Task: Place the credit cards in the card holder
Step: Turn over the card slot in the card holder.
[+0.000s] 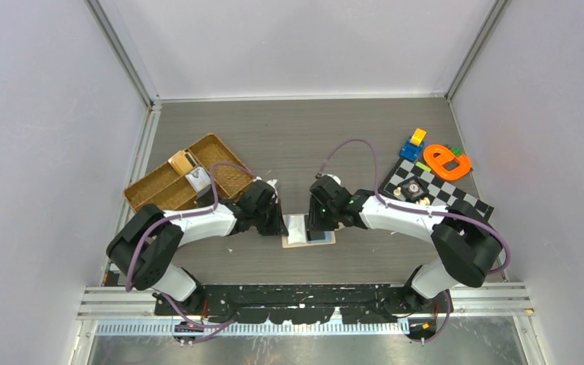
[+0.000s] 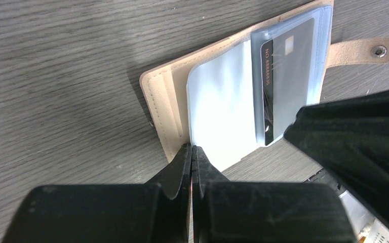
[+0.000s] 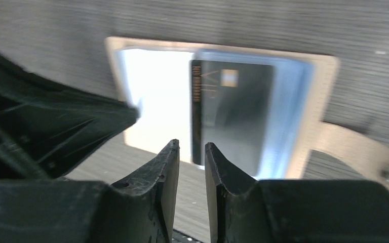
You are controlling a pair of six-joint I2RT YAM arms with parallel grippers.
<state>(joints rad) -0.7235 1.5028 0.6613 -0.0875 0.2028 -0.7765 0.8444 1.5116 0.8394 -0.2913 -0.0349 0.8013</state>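
The peach-beige card holder [image 1: 325, 241] lies open on the table between my two grippers, its snap tab [image 2: 364, 50] pointing to the right. A credit card [image 2: 288, 76] with a dark band along one edge sits inside the clear pocket on the holder's right half. My left gripper [image 2: 191, 150] is shut, its tips pinching the near edge of the pale pocket leaf [image 2: 223, 111]. My right gripper [image 3: 191, 147] stands slightly open just short of the card's [image 3: 233, 111] near edge, with nothing between its fingers.
A brown wicker tray [image 1: 160, 190] with small items stands at the left rear. At the right rear lie a checkered mat [image 1: 468, 199], an orange toy [image 1: 445, 161] and blue and yellow blocks [image 1: 413, 144]. The right arm's finger [image 2: 354, 152] crowds the left wrist view.
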